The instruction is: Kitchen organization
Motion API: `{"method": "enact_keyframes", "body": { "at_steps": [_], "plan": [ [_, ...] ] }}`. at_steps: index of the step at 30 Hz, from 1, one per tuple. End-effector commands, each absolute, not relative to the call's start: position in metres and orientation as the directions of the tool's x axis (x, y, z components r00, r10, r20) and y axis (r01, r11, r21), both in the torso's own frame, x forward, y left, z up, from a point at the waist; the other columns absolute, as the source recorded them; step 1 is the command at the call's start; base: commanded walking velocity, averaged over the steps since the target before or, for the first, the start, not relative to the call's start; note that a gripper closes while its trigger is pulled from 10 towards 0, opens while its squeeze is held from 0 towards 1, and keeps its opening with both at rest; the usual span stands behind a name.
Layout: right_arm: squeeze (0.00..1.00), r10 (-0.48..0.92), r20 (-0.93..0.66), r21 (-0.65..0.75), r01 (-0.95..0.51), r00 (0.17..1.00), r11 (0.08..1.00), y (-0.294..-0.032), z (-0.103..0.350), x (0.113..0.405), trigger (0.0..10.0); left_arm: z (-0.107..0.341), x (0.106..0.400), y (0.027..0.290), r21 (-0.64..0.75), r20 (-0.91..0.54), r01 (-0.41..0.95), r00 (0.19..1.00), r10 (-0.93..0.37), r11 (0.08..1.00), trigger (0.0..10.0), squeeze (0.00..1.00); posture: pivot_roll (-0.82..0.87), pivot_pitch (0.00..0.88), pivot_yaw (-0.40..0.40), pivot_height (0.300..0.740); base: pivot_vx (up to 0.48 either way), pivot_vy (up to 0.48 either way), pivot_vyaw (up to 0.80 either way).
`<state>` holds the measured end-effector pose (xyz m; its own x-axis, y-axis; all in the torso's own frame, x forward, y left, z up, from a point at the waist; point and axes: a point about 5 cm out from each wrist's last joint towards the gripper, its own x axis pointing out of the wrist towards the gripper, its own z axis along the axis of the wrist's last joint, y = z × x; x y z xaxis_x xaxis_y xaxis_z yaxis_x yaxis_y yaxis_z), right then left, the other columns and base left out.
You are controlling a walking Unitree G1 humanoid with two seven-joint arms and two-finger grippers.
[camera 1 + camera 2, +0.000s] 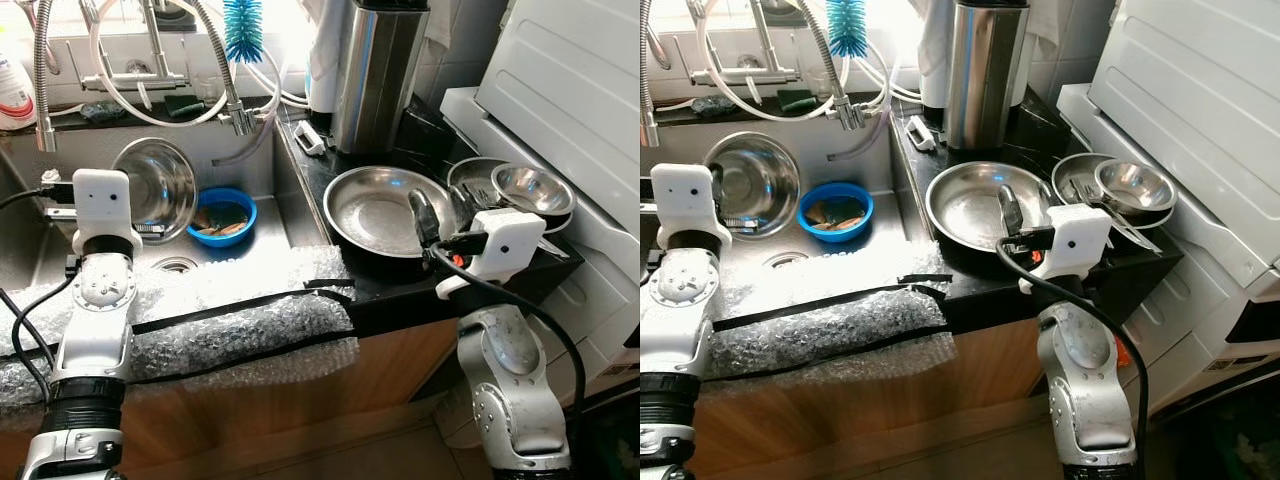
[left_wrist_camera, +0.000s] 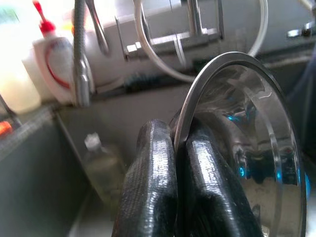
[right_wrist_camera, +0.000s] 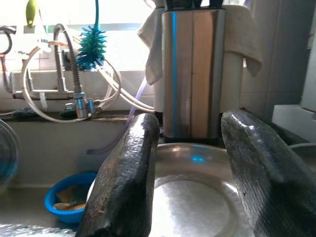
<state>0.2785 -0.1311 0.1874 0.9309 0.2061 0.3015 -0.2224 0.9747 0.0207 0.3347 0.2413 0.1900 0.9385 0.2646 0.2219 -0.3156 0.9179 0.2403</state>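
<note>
Two arms up, both reaching forward over the kitchen worktop. I have the left arm raised over the sink, wrist block upright, and its left gripper is clamped on the rim of a steel bowl; the bowl stands tilted on edge in the basin, mouth facing the robot. From the left wrist camera I see both fingers pressed together with the thin rim pinched between them, plus a red-capped bottle on the ledge behind, which the head views crop.

I have the right arm bent at the elbow, forearm level, with the right gripper poised over the near edge of a wide steel pan on the black counter. Right wrist camera shows its fingers spread apart, nothing between them, pan surface below.

Head views add a blue bowl in the sink beside the steel one, a blue bottle brush hanging above, a tall steel canister, and stacked small steel bowls right of the pan.
</note>
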Motion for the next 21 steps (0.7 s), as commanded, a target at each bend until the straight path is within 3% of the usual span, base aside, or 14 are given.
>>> {"method": "enact_keyframes", "body": {
  "at_steps": [1, 5, 6, 7, 8, 21],
  "plan": [
    [0.00, 0.208, 0.312, 0.018, -0.225, 0.927, 0.974, -0.130, 0.192, 0.277, 10.0, 0.190, 0.338, 0.238, 0.219, 0.198, -0.298, 0.946, 0.257, 0.929, 10.0, 0.00, -0.07, 0.021, -0.043, 0.727, 0.000, 0.000, 0.00],
    [0.00, 0.222, 0.297, 0.016, -0.237, 0.929, 0.971, -0.127, 0.190, 0.277, 10.0, 0.187, 0.339, 0.234, 0.199, 0.179, -0.275, 0.954, 0.241, 0.941, 10.0, 0.00, -0.07, 0.021, -0.041, 0.727, 0.000, 0.000, 0.00],
    [0.00, 0.224, 0.294, 0.018, -0.240, 0.929, 0.971, -0.126, 0.189, 0.277, 10.0, 0.186, 0.340, 0.233, 0.199, 0.174, -0.268, 0.956, 0.235, 0.943, 10.0, 0.70, -0.07, 0.020, -0.042, 0.727, 0.000, 0.000, 0.00],
    [0.00, 0.227, 0.292, 0.021, -0.243, 0.929, 0.970, -0.126, 0.189, 0.277, 10.0, 0.186, 0.340, 0.232, 0.197, 0.168, -0.261, 0.959, 0.230, 0.945, 10.0, 0.70, -0.07, 0.020, -0.042, 0.727, 0.000, 0.000, 0.00],
    [0.00, 0.231, 0.286, 0.019, -0.247, 0.930, 0.969, -0.124, 0.188, 0.277, 10.0, 0.182, 0.342, 0.230, 0.198, 0.132, -0.233, 0.969, 0.210, 0.952, 10.0, 1.00, -0.06, 0.019, -0.043, 0.727, 0.000, 0.000, 0.00],
    [0.00, 0.248, 0.267, 0.012, -0.261, 0.931, 0.965, -0.121, 0.185, 0.279, 10.0, 0.176, 0.341, 0.227, 0.156, 0.088, -0.205, 0.977, 0.193, 0.966, 10.0, 1.00, -0.07, 0.004, -0.042, 0.727, 0.000, 0.000, 0.00]
  ]
}}
